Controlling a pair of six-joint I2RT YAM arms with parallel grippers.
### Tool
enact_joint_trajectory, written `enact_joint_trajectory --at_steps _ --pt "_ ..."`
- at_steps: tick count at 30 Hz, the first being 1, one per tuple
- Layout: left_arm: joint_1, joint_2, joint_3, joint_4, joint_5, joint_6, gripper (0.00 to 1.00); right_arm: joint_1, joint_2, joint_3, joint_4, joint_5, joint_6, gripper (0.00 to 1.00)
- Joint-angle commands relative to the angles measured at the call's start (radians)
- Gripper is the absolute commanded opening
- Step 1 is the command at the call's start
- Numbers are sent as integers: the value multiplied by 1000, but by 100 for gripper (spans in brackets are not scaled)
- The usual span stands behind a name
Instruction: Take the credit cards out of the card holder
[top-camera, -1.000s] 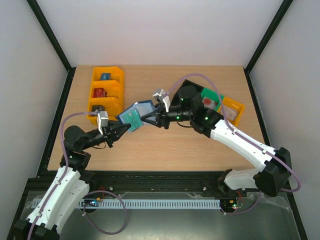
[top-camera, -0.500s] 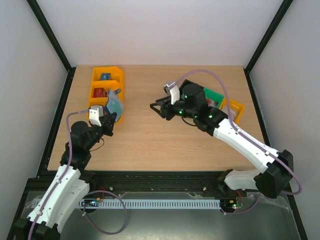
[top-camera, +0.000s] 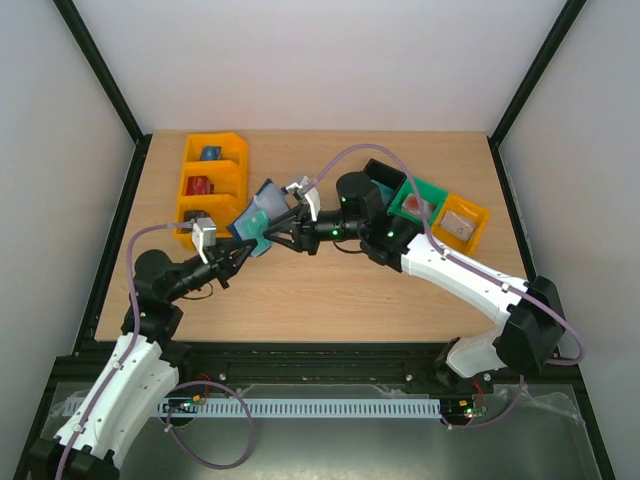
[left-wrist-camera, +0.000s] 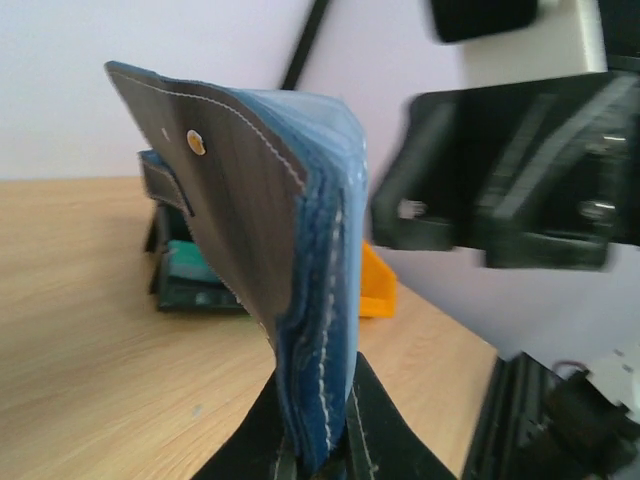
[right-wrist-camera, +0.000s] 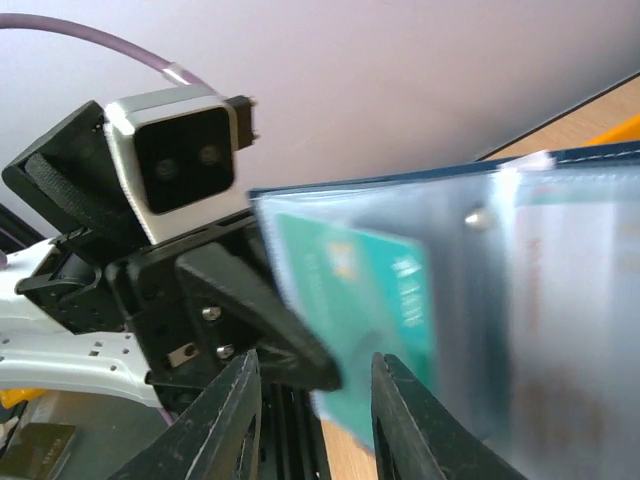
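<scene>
Midway through drawing out a card: dark navy card holder (left-wrist-camera: 250, 220) pinched by its lower edge in the left jaws above the left-centre of the table (top-camera: 330, 290), right jaws spread about a protruding teal credit card (right-wrist-camera: 365, 300); next, likely closing there and pulling rightward.

Left arm (top-camera: 118, 378) and right arm (top-camera: 470, 283): white link shells, black joint housings, purple cable (top-camera: 355, 149) routed externally. Right arm carries green indicator lights (top-camera: 385, 233). Left gripper (top-camera: 243, 253): black fingers (right-wrist-camera: 250, 310), silver-grey camera housing (right-wrist-camera: 185, 150).
</scene>
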Motion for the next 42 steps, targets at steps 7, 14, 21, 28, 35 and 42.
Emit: enact_joint_trajectory --at_steps 7,14,21,28,35,42 --pt "-2 -18 -9 196 293 7 2 -54 -85 -53 64 -43 0 29" --pt "-3 -14 -6 193 286 19 2 -57 -62 -42 69 -126 19 29" --pt "-3 -13 -4 175 284 22 2 -42 -29 -39 155 -210 65 18" --pt "-4 -12 -3 169 285 21 3 -40 -48 -49 178 -229 52 2" --pt "-4 -15 -16 205 294 -30 14 -53 -84 -62 102 -190 -6 2" --pt "-4 -15 -18 220 298 -52 14 -79 -101 -66 44 -167 -45 2"
